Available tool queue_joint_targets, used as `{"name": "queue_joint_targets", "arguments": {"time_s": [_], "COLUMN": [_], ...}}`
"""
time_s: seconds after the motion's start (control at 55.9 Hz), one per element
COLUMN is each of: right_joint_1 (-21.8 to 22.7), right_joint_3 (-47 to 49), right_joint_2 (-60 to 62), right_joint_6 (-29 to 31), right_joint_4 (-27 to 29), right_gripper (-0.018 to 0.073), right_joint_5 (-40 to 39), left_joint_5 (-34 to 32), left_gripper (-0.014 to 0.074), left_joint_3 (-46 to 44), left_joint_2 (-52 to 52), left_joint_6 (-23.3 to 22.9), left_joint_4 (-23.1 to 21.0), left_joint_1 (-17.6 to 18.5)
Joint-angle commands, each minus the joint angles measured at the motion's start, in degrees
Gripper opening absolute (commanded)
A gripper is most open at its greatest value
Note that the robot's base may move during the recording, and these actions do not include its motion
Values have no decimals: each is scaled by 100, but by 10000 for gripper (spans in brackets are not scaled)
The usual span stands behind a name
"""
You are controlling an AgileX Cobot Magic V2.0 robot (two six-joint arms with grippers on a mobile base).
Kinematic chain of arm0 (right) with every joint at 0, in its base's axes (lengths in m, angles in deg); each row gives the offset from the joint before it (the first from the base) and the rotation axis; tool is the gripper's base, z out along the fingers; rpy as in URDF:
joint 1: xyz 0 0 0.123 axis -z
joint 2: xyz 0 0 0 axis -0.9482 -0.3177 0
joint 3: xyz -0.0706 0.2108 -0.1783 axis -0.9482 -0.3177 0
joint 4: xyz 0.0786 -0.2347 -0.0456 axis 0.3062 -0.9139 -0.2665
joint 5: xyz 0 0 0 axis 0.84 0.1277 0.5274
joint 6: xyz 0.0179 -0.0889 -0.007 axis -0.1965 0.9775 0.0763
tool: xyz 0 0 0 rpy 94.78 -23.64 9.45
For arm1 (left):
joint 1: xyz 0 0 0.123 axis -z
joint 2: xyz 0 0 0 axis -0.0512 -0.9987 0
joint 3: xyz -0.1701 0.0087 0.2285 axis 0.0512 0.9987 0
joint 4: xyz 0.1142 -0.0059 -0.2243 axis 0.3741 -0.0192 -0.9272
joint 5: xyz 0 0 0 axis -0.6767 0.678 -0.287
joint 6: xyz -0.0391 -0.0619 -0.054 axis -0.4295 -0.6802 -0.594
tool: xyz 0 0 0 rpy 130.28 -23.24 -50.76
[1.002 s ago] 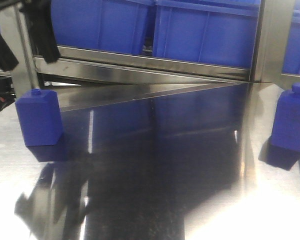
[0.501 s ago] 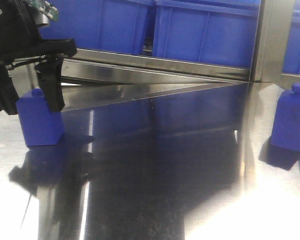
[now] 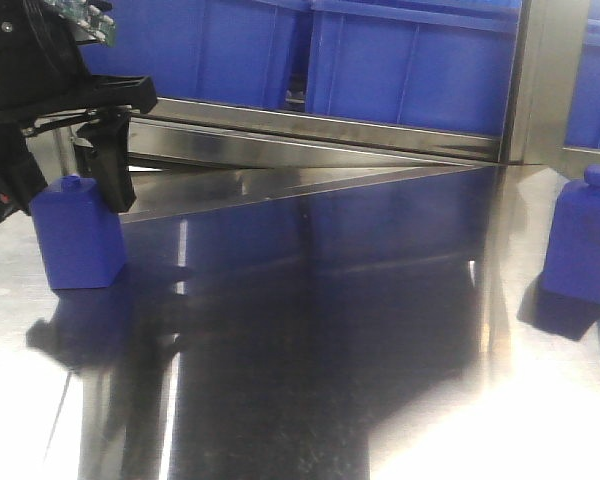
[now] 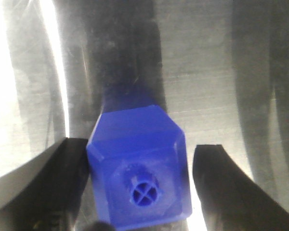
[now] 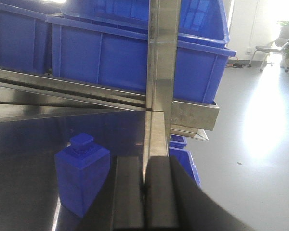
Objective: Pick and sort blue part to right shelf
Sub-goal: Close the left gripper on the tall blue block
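Observation:
A blue part [image 3: 78,238], a square bottle shape with a small cap, stands on the steel table at the left. My left gripper [image 3: 65,200] hangs over it, open, with one black finger on each side. The left wrist view looks straight down on this part [image 4: 139,168]. There the left finger [image 4: 62,183] sits close against it and the right finger [image 4: 226,185] stands off with a gap. A second blue part [image 3: 585,238] stands at the right. My right gripper [image 5: 144,192] is shut and empty, beside that part [image 5: 82,175].
Blue plastic bins [image 3: 410,60] sit on a steel shelf rail [image 3: 310,130] behind the table. A vertical steel post [image 3: 540,80] rises at the back right. The reflective tabletop [image 3: 320,330] stretches between the two parts. Open floor [image 5: 260,144] lies beyond the table's right edge.
My left gripper came down from the upper left and now straddles the left blue part. Neither blue part has moved.

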Motion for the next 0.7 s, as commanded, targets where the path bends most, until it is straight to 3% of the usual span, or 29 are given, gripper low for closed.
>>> {"name": "queue_joint_targets", "arguments": {"time_s": [0.0, 0.322, 0.483, 0.68], "right_joint_1": [20, 20, 20, 20], "right_joint_3": [45, 45, 45, 45], "right_joint_2": [58, 58, 58, 58], "right_joint_6": [-12, -12, -12, -12], "right_joint_4": [10, 10, 10, 10], "right_gripper": [109, 109, 109, 109], "right_joint_5": [-490, -490, -490, -490], "left_joint_5": [-120, 132, 142, 427], "left_gripper": [487, 473, 391, 377], "left_joint_3": [-175, -175, -314, -620], "left_joint_2": [143, -164, -164, -103], "left_joint_6": [-63, -63, -63, 16], "left_joint_4": [-5, -31, -44, -44], "left_joint_1": [40, 40, 40, 40]}}
